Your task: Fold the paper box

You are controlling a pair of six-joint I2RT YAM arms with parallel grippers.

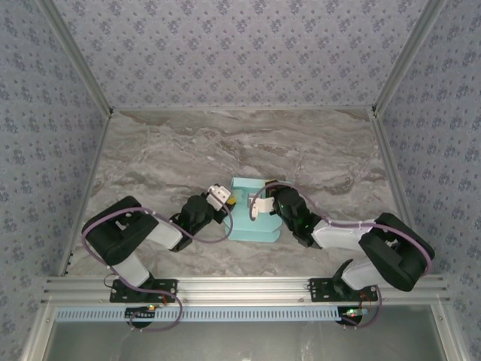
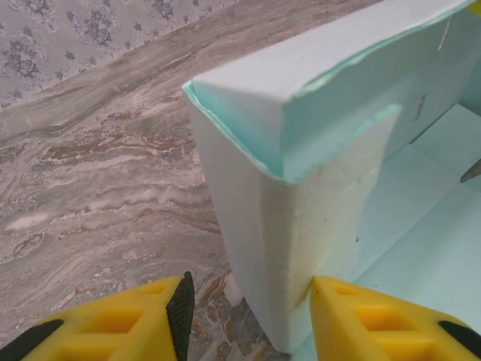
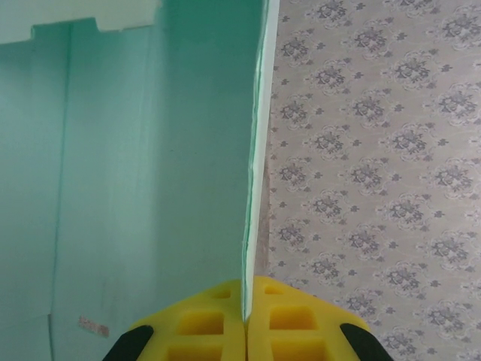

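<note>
Box (image 1: 244,222) sits mid-table (image 1: 150,158) between both arms, partly folded: walls raised, one corner formed, top open. Right gripper (image 3: 245,331) clenched on a thin upright wall edge. Left gripper (image 2: 252,316) jaws apart, straddling the corner wall, not squeezing. Probably left: tuck remaining flaps, close up

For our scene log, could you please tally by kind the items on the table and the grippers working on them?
paper box: 1
grippers: 2, the left gripper open astride a corner of the box, the right gripper shut on one of its walls
Total: 3
</note>
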